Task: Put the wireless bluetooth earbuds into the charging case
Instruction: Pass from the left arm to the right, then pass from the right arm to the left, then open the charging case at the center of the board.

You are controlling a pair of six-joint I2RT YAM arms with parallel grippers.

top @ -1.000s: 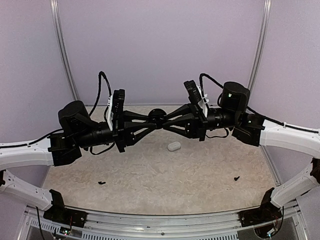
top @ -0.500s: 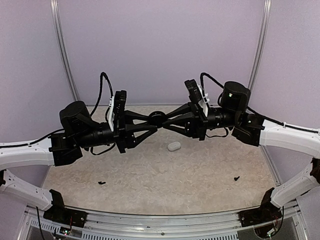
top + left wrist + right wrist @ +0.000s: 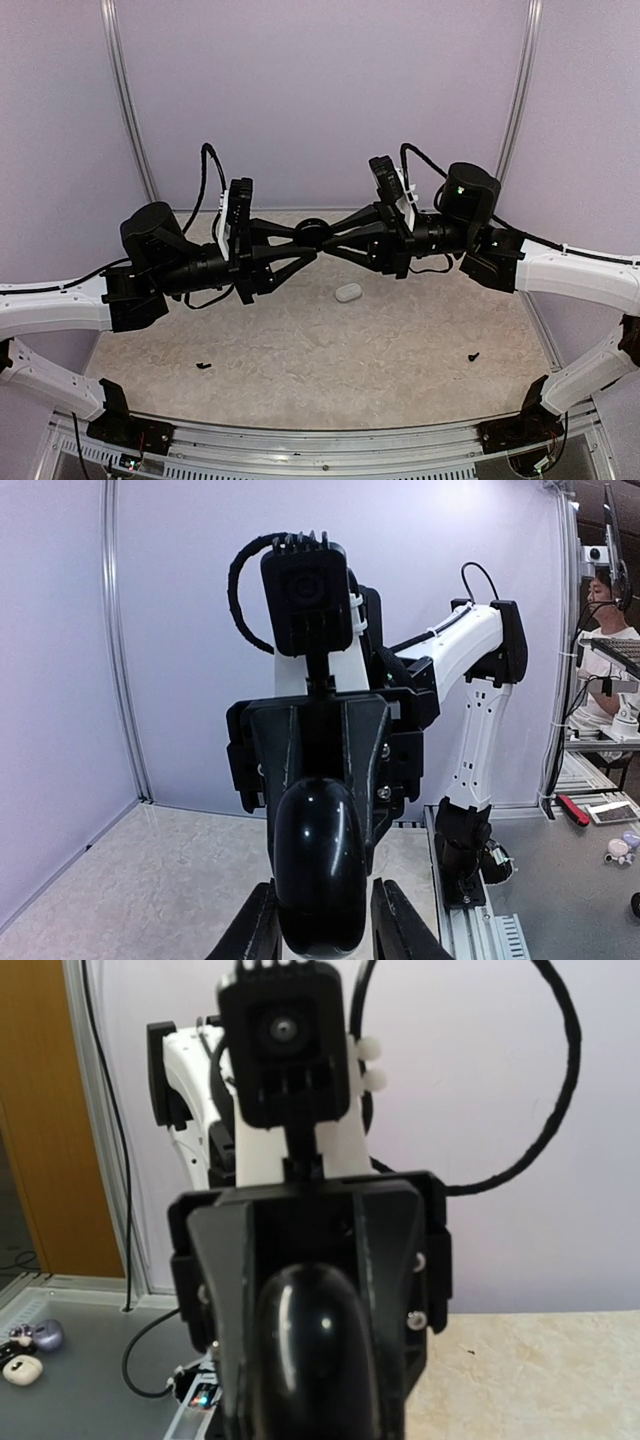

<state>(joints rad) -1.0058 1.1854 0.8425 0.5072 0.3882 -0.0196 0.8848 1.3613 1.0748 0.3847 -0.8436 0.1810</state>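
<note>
In mid-air at centre, the right gripper point(image 3: 328, 239) pinches a black disc point(image 3: 313, 233); the left gripper point(image 3: 303, 243) flanks it narrowly, grip unclear. A white oval thing lies below on the table point(image 3: 300, 345): a slack handover could drop the disc on it.

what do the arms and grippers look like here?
Both arms, left arm and right arm, have white lower links and black joints and wrists. Left gripper and right gripper are black with two tapered fingers. Black wrist cameras sit on white brackets; black cables loop off each wrist.
</note>
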